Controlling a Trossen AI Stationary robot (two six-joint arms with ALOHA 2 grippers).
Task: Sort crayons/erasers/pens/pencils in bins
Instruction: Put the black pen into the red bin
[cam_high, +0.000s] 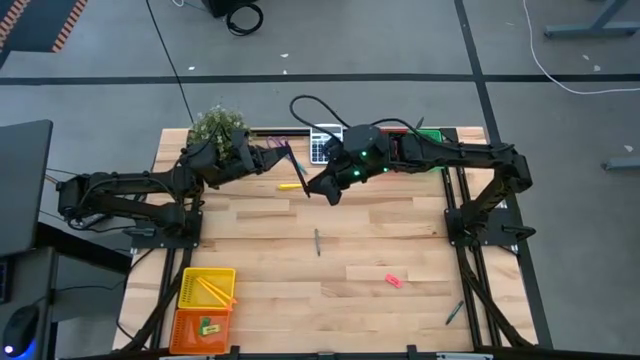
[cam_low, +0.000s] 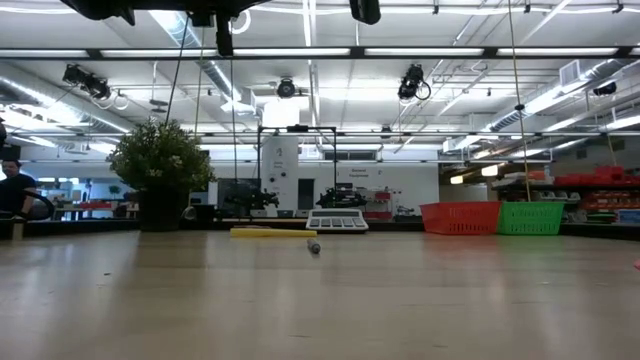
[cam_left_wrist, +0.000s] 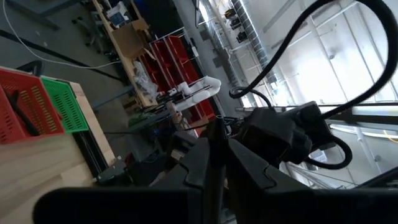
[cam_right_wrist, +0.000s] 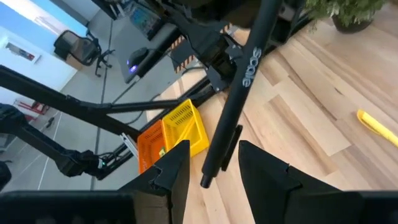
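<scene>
My left gripper (cam_high: 288, 155) is shut on a black pen (cam_high: 299, 172) high above the far middle of the table. The pen slants down toward my right gripper (cam_high: 318, 188). In the right wrist view the pen's free, clipped end (cam_right_wrist: 225, 146) lies between my right gripper's (cam_right_wrist: 214, 168) open fingers, which stand on either side without touching it. The red bin (cam_low: 460, 217) and green bin (cam_low: 530, 217) stand at the far right. The yellow bin (cam_high: 207, 287) and orange bin (cam_high: 200, 325) stand at the near left. My left gripper pinches the pen's end away from the clip (cam_left_wrist: 214, 165) between its two fingers. The pen runs on past the fingertips toward my right gripper, lifted clear of the table and slanting down.
A yellow pen (cam_high: 290, 186), a dark pen (cam_high: 317, 241), a pink eraser (cam_high: 393, 280) and another dark pen (cam_high: 454, 313) lie on the table. A calculator (cam_high: 322, 145) and a potted plant (cam_high: 218, 128) stand along the far edge.
</scene>
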